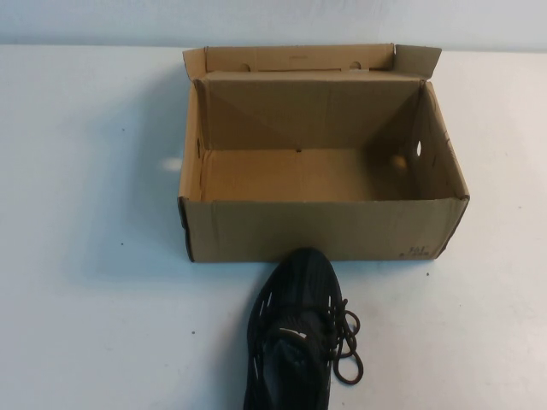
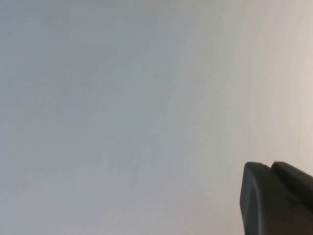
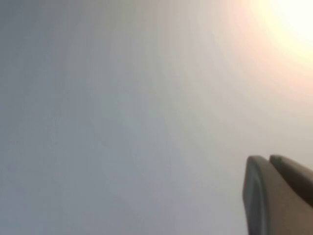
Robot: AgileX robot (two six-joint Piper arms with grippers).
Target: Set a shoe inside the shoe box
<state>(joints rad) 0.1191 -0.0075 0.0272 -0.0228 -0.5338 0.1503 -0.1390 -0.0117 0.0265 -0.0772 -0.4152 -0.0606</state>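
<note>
The black knit shoe (image 1: pixel 295 337) lies on the white table at the near middle, toe pointing at the box's front wall and nearly touching it, its laces trailing to the right. The brown cardboard shoe box (image 1: pixel 325 226) stands open behind it, empty, lid flap up at the back. Neither arm shows in the high view. My left gripper (image 2: pixel 270 166) shows only in the left wrist view, fingers together before a blank pale surface, holding nothing. My right gripper (image 3: pixel 269 159) shows only in the right wrist view, fingers together before a blank pale surface, holding nothing.
The white table (image 1: pixel 85 256) spreads wide to the left and right of the box. A pale wall runs along the far edge. A bright glare fills one corner of the right wrist view.
</note>
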